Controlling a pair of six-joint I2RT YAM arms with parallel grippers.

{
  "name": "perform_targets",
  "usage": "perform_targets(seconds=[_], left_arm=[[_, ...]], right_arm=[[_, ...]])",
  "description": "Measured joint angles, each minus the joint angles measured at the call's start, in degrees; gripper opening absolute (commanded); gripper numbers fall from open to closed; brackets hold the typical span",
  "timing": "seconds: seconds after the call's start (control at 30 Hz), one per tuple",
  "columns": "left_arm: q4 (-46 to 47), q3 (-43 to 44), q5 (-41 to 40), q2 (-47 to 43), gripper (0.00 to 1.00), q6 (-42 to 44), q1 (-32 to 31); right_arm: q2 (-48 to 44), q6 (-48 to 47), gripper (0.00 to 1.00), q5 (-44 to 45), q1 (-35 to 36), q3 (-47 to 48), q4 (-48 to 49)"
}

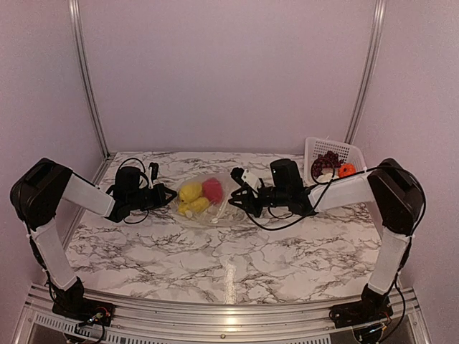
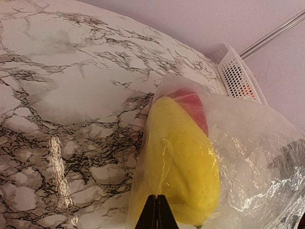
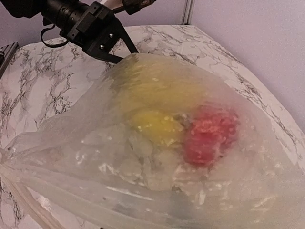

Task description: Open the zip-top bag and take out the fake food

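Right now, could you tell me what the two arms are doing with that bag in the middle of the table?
Both arms are at the zip-top bag in the middle of the marble table. The left gripper is pinched shut on one edge. The right gripper is at the opposite edge, but its grip can't be made out. Yellow and red fake food sits inside the bag, while grapes and an orange piece lie in the white basket.

Soft pinkish light from overhead, shadows faint. Glare streak on counter (image 1: pixel 231 276), on my side of zip-top bag (image 1: pixel 222 209). Glints across bag's plastic. My right wrist view blurry: bag contents out of focus.
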Motion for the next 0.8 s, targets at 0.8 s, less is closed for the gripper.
perform_targets(seconds=[0.8], left_arm=[[2.9, 0.0, 7.5, 0.1, 0.0, 0.6, -2.6]], right_arm=[[13.7, -3.5, 0.54, 0.9, 3.6, 9.1, 8.3]])
